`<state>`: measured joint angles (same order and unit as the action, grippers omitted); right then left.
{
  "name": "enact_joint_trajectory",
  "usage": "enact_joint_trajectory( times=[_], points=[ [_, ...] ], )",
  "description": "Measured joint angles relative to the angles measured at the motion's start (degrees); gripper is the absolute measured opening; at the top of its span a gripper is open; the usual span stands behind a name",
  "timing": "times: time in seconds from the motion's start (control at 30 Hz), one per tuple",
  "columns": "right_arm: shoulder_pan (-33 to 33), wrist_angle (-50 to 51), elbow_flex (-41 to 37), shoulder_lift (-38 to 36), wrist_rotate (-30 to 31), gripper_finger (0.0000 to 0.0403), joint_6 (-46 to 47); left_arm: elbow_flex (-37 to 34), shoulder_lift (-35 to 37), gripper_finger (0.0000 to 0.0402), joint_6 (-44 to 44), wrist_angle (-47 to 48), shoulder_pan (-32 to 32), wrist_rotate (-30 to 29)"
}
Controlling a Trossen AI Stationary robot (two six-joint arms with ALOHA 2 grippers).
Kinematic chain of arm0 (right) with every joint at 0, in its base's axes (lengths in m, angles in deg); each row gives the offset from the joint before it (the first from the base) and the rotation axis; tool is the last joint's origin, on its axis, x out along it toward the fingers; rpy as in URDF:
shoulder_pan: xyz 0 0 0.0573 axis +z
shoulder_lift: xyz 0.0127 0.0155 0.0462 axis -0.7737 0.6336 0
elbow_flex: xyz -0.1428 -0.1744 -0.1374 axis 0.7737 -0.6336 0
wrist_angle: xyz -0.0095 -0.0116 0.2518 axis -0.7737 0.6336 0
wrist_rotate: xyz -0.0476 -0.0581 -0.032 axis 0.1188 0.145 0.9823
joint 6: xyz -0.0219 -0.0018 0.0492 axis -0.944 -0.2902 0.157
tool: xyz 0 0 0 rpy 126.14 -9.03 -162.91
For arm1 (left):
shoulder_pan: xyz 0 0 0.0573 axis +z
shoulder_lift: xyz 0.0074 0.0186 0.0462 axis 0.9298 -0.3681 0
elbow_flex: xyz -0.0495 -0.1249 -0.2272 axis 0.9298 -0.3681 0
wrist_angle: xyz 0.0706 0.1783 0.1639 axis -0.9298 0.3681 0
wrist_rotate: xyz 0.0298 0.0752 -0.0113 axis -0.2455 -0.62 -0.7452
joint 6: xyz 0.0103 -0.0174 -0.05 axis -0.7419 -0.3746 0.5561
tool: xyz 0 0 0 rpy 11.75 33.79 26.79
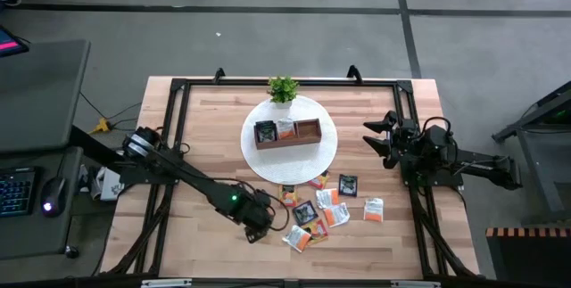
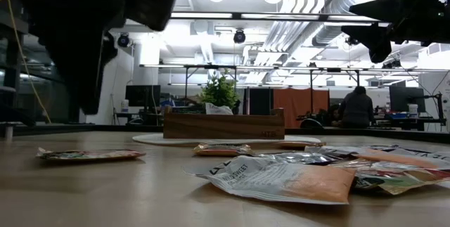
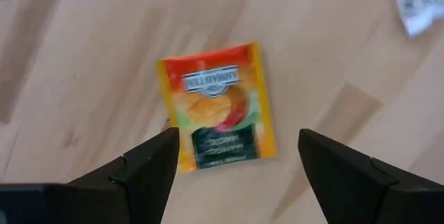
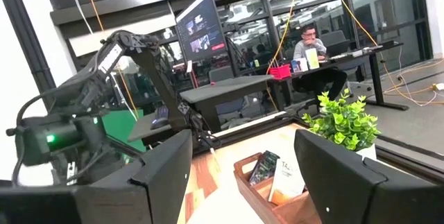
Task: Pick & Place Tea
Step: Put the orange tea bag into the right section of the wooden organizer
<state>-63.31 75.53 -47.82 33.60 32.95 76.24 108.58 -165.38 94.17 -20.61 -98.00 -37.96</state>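
An orange tea sachet [image 3: 216,106] lies flat on the wooden table, alone at the near left [image 2: 91,154]. My left gripper [image 3: 239,158] hovers above it, pointing steeply down, open, with a finger on either side and touching nothing; in the high view the gripper [image 1: 258,231] covers that sachet. Several more tea sachets [image 1: 326,209], orange, dark and white, lie scattered to its right. The wooden tray [image 1: 308,138] holds a dark sachet [image 1: 265,131] and a light one [image 1: 285,128]. My right gripper [image 1: 373,138] waits open at the table's right, raised and pointing toward the tray.
The tray stands on a round white plate [image 1: 259,159] with a small green potted plant [image 1: 283,89] at its far edge. Black frame rails [image 1: 178,127] run along the table's sides. People sit at desks in the room beyond the table.
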Motion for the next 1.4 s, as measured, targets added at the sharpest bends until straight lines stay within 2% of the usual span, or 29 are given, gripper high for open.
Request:
enact_joint_trajectory(
  times=[0.07, 0.17, 0.9, 1.4],
  points=[
    [0.0, 0.1, 0.0, 0.0, 0.0, 0.0250, 0.0, 0.2, -1.8, 0.0292, -2.7, -2.0, 0.4, 2.8],
    [0.0, 0.1, 0.0, 0.0, 0.0, 0.0250, 0.0, -0.1, -2.8, 0.0292, -3.2, -1.2, 0.3, 3.6],
    [0.0, 0.1, 0.0, 0.0, 0.0, 0.0250, 0.0, 0.1, -3.8, 0.0292, -1.0, 0.9, 1.4, -0.9],
    [0.0, 0.1, 0.0, 0.0, 0.0, 0.0250, 0.0, 0.2, -7.3, 0.0292, -0.4, -2.6, 1.9, 2.9]
  ],
)
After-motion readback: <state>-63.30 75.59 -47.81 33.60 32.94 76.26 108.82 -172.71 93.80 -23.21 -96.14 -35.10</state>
